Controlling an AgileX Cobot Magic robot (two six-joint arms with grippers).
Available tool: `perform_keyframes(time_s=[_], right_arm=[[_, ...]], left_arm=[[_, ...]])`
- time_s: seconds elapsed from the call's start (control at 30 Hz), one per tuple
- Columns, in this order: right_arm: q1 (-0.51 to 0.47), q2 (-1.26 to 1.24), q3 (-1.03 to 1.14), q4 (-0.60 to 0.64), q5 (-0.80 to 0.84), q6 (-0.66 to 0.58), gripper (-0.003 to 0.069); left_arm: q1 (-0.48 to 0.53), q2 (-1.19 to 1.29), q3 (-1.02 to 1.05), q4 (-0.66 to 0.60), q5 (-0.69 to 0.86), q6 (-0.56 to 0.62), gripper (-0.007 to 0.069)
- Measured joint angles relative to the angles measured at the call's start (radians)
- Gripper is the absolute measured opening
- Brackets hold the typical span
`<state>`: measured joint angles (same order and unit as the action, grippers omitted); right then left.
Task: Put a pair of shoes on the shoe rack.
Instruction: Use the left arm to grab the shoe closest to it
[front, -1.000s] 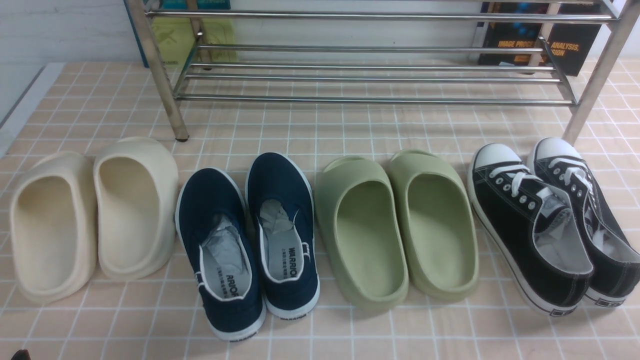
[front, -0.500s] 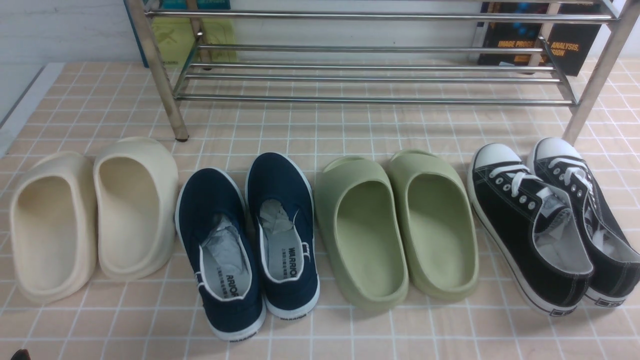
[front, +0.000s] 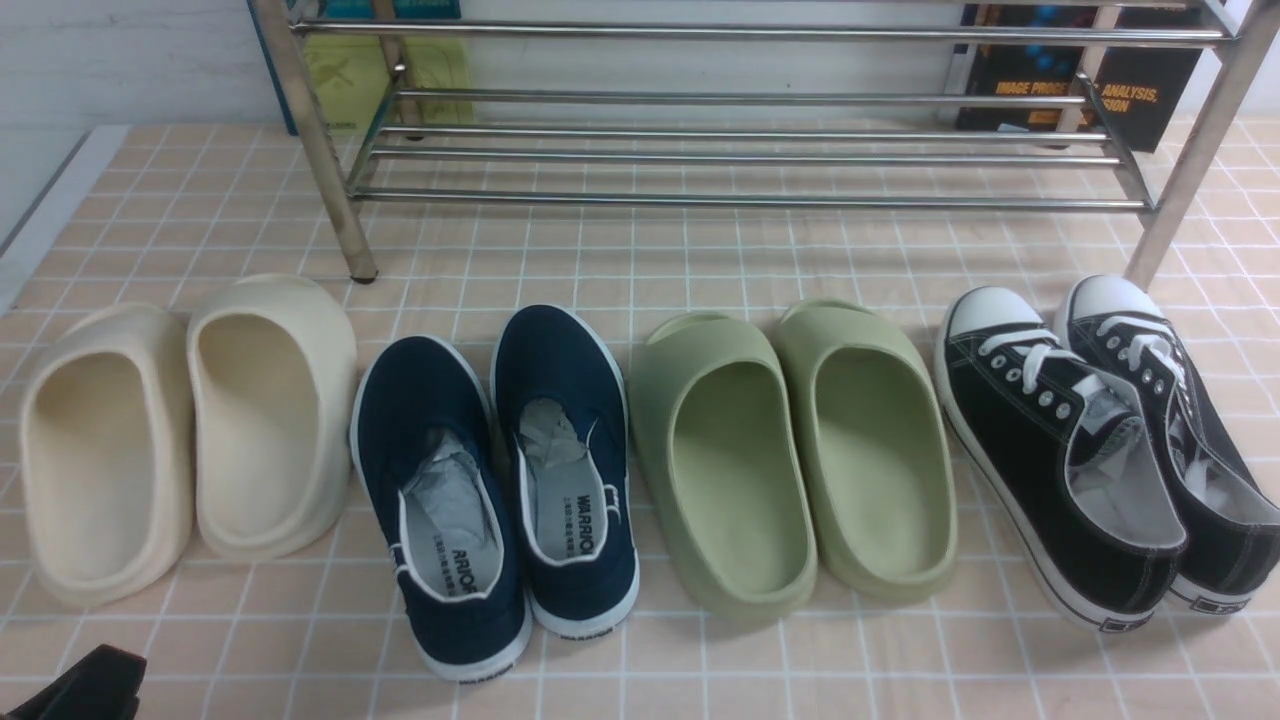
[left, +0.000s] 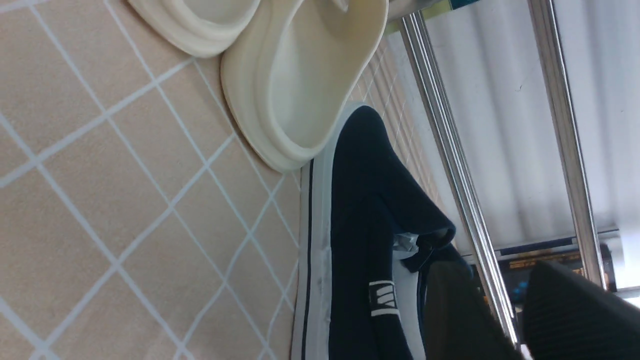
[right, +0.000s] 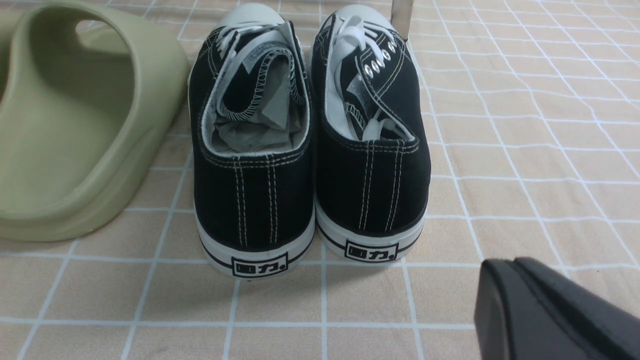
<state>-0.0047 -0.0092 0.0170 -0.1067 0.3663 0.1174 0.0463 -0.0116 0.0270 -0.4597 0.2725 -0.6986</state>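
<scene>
The pair of navy slip-on shoes stands side by side on the tiled floor, heels toward me: the left shoe (front: 415, 405) and the right shoe (front: 560, 360). Both have paper stuffing and grey "WARRIOR" insoles. The chrome shoe rack (front: 740, 198) stands behind them and holds no shoes. My left gripper (front: 80, 685) shows at the bottom left corner, left of and nearer than the navy shoes. In the left wrist view it (left: 492, 272) is open and empty beside a navy shoe (left: 360, 200). My right gripper (right: 505, 285) is shut and empty, near the floor on the near side of the black sneakers.
Cream slides (front: 180, 430) lie left of the navy shoes and touch them. Green slides (front: 790, 450) lie to their right. Black lace-up sneakers (front: 1060, 450) stand at the far right by a rack post (front: 1190, 160). Books (front: 1080, 90) lean against the wall behind the rack.
My left gripper has come further into the bottom left corner of the front view. The shoes and rack have not moved.
</scene>
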Motion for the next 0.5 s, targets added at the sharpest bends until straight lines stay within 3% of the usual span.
perform_keyframes(time_s=[0.3,0.5], right_arm=[[0.0,0.0,0.0,0.0,0.0,0.0,-0.0004],[0.0,0.0,0.0,0.0,0.0,0.0,-0.0004]], left_arm=[[0.0,0.0,-0.031,-0.026,-0.043,0.009,0.0239],[0.0,0.011,-0.331,0.095,0.079,0.344,0.0209]])
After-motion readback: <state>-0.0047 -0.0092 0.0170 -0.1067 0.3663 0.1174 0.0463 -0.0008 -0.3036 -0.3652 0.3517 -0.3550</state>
